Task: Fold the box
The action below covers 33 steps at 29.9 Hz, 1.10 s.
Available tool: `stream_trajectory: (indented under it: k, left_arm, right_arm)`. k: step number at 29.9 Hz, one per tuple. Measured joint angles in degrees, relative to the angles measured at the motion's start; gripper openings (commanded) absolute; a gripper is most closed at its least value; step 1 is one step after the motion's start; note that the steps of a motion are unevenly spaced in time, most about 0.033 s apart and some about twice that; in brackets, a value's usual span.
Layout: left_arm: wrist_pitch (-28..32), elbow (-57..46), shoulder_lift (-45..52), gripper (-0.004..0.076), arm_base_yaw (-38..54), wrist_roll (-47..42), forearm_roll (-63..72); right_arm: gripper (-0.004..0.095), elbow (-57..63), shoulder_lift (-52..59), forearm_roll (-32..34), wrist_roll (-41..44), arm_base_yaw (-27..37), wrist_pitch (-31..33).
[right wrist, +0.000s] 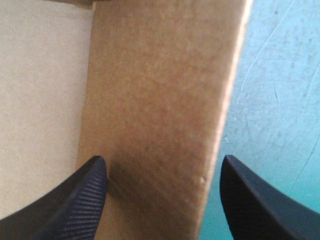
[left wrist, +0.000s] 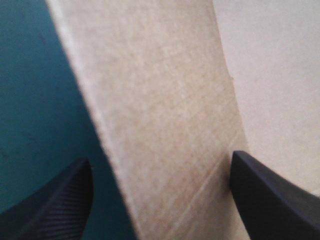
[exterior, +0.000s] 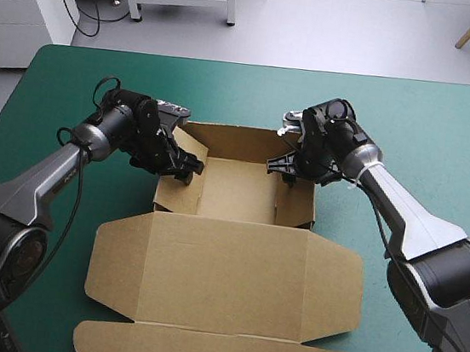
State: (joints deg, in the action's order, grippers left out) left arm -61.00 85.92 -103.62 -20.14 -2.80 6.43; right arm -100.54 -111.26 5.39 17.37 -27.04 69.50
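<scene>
High view: shows the box [exterior: 224, 261] at the middle of the table [exterior: 430, 123] as an open tray, lid flat toward the near edge. Has the left gripper [exterior: 186, 168] astride the left wall [left wrist: 165, 125] — fingers apart, one outside, one inside. Has the right gripper [exterior: 292, 167] likewise astride the right wall [right wrist: 160, 115], fingers apart. Runs both walls near to far; probably calls for each arm to clamp its own.

No readable text, label or number shows anywhere.
</scene>
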Motion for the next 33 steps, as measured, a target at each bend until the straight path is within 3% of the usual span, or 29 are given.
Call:
stream_trajectory:
  k: [8,15,23,33]
  left_arm:
    - [-7.26,13.57,-0.10,0.0371,-0.16,0.38,-5.63]
    - [-10.00,25.85,0.38,0.0008,-0.16,0.38,-8.37]
    - [-10.44,25.40,8.44,-0.0010,-0.21,6.21,-5.60]
    - [-10.44,9.83,24.76,-0.0010,-0.21,7.03,-11.82]
  right_arm:
    - [0.0607,-8.25,0.81,1.69,-3.89,0.00,0.36]
    - [0.0605,-11.43,5.97,3.53,-4.22,0.00,0.82]
    - [0.0605,-11.50,7.44,3.04,-3.12,0.00,1.23]
    - [0.0601,-9.95,5.63,1.99,-2.90,0.00,1.17]
